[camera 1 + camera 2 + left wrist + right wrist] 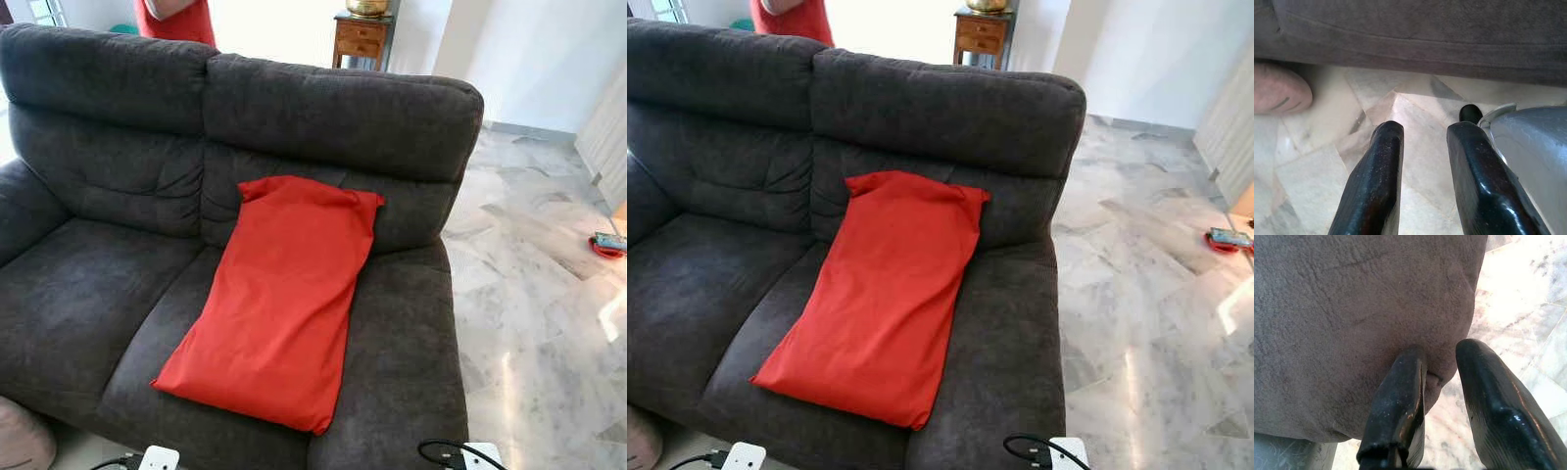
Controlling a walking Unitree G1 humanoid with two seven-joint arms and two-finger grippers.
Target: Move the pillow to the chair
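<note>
Left gripper hung low over the marble floor, jaws slightly spread, empty. Right gripper sat by the sofa's front corner, jaws parted, empty. Red pillow lay center frame on the right seat, long axis running upper right to lower left, top edge leaning on the backrest. Right arm looked nearer. No chair identifiable.
</note>
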